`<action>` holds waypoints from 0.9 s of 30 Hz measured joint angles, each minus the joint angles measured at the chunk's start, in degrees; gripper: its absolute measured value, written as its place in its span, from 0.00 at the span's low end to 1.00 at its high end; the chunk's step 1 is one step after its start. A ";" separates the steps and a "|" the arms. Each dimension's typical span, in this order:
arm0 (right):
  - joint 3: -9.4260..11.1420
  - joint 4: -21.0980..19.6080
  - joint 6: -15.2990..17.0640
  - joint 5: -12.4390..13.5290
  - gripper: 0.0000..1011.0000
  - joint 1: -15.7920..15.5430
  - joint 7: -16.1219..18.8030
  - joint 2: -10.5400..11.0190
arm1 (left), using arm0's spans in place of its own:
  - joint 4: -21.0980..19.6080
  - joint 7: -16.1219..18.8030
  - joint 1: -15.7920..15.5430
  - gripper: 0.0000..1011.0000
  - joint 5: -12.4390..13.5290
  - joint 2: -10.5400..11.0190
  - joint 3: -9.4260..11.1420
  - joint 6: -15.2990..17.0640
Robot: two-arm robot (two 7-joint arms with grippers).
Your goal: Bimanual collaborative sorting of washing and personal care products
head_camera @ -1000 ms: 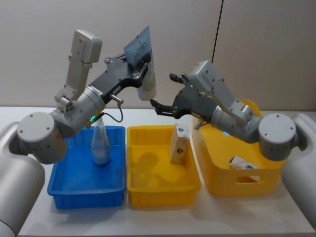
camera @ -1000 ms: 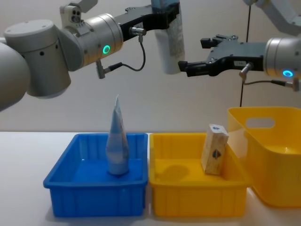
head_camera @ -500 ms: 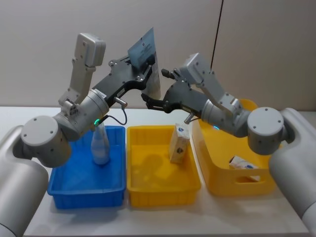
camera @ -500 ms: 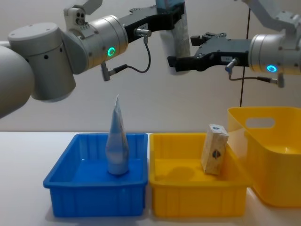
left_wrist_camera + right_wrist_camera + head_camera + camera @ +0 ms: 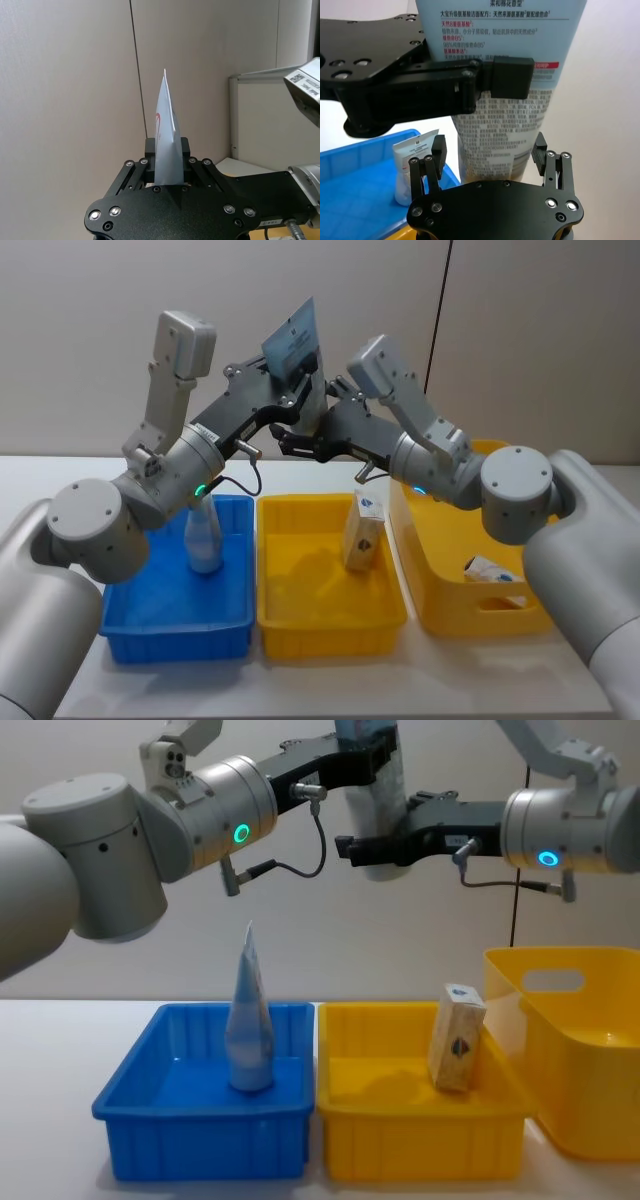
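Note:
High above the bins, my left gripper is shut on a pale blue tube with red print, flat end up. The tube hangs cap end down, crossed by a left finger. My right gripper is open, its two fingers standing either side of the tube's lower end; one finger is still apart from it. A second tube stands upright in the blue bin. A tan box with a blue mark leans in the yellow bin.
A deep yellow basket stands to the right of the yellow bin, with another box lying in it. The three containers sit side by side on a white table. A grey wall is behind.
My right gripper has moved left from beside the held tube until its open fingers straddle the tube's lower end. My left gripper has shifted slightly right, still holding the tube.

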 joint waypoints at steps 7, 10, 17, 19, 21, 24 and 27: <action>-0.17 0.97 0.44 0.31 0.88 0.66 0.13 -0.60 | 0.11 -0.06 0.05 0.23 -0.15 -0.07 0.00 -0.11; -0.22 1.27 0.53 0.45 0.80 0.83 0.15 -0.75 | 0.14 -0.07 0.06 0.23 -0.19 -0.08 0.00 -0.14; -0.31 1.77 0.72 0.61 0.60 1.15 0.24 -1.03 | 0.19 -0.09 0.10 0.23 -0.25 -0.11 -0.01 -0.19; -0.31 1.86 0.75 0.65 0.54 1.21 0.25 -1.11 | 0.22 -0.09 0.11 0.23 -0.26 -0.11 -0.01 -0.19; -0.32 1.92 0.77 0.67 0.52 1.26 0.25 -1.13 | 0.23 -0.10 0.11 0.23 -0.28 -0.12 -0.01 -0.19; -0.33 2.01 0.79 0.70 0.47 1.34 0.26 -1.17 | 0.24 -0.10 0.10 0.23 -0.29 -0.13 0.00 -0.20; -0.34 2.07 0.78 0.73 0.44 1.38 0.27 -1.21 | 0.24 -0.10 0.11 0.23 -0.31 -0.14 -0.01 -0.20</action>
